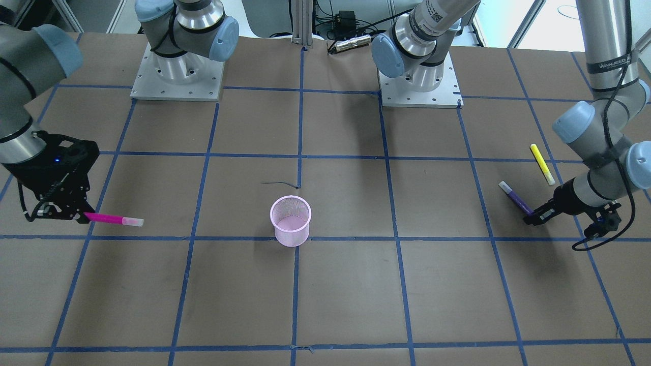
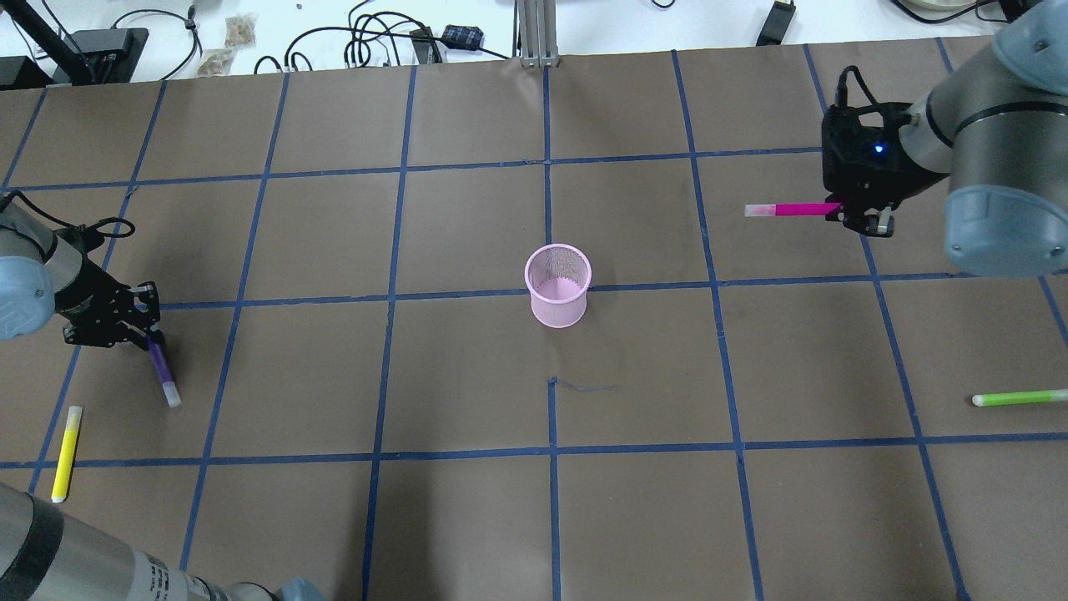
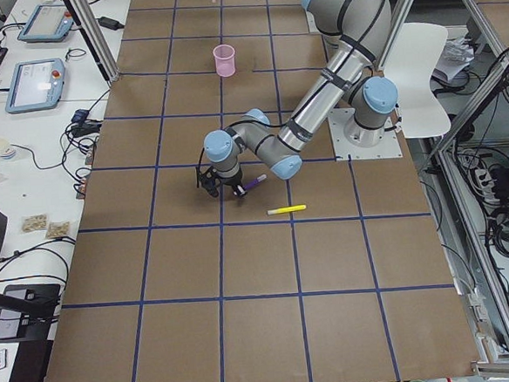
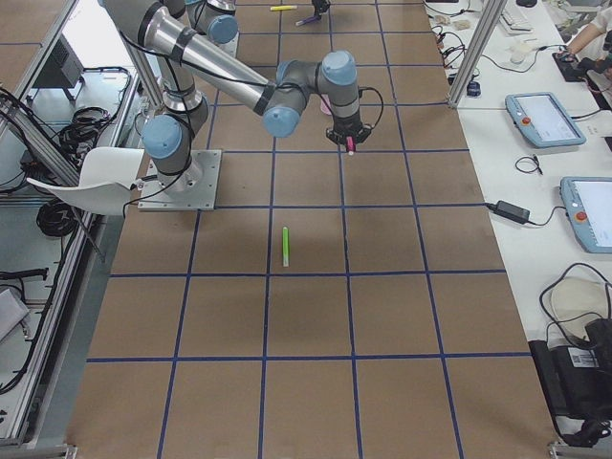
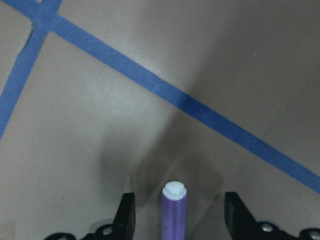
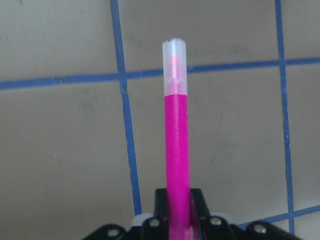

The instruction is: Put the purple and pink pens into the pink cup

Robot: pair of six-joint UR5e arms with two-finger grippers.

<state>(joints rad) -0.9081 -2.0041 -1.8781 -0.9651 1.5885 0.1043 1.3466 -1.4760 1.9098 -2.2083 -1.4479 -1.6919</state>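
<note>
Silver arms (image 1: 605,30), blue caps (image 1: 224,38), black grippers (image 1: 84,217) (image 1: 530,218)

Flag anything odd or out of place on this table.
Nothing spilled or broken; the pink cup stands upright. A short dark mark, perhaps a tear, crosses the paper near it. A yellow pen and a green pen lie loose.
</note>
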